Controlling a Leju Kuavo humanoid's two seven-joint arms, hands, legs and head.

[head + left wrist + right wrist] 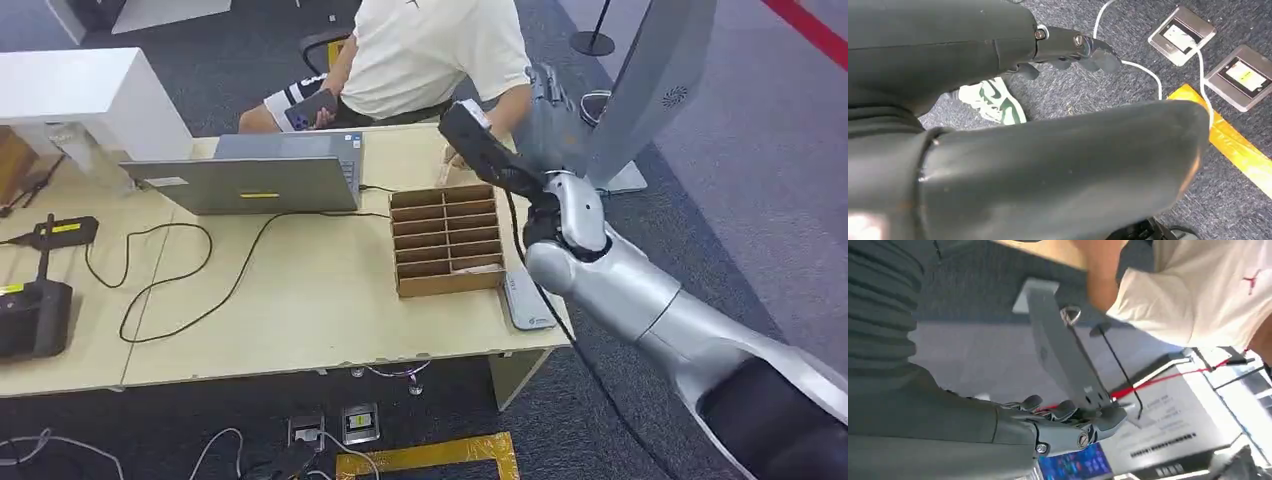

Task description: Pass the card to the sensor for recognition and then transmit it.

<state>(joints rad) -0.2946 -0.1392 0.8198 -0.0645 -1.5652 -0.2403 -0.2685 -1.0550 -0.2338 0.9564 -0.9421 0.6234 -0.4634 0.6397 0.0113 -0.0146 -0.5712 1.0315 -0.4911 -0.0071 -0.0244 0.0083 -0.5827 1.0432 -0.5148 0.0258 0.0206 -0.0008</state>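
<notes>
Honestly, starting closest in, the left hand (1083, 50) is hanging down by the carpet with nothing in it, thumb sitting well apart from the fingers, above some floor sockets (1180, 35) and a strip of yellow tape (1243, 145). The right arm (640, 290) is reaching out across the pale wooden surface (300, 320), passing over a flat grey device (527, 298) that I'm guessing is the sensor, lying just beside a cardboard divider box (447, 240). The right hand (485, 150) is hovering at the far edge of that box with its fingers curling in, but I can't tell whether it's pinching anything. The card (445, 172) is probably the pale sliver showing right there, between the robot's fingers and the hand of the person (430, 50) sitting opposite, though it's too small to be sure. I'm expecting it to be light, thin, stiff and slick, so I'm thinking a pinch on the flat faces near one end, leaving the rest free to present. Further back a laptop (260, 180) is standing open with cables trailing, and beyond that a grey stand (650, 80) is rising off dark office carpet.
</notes>
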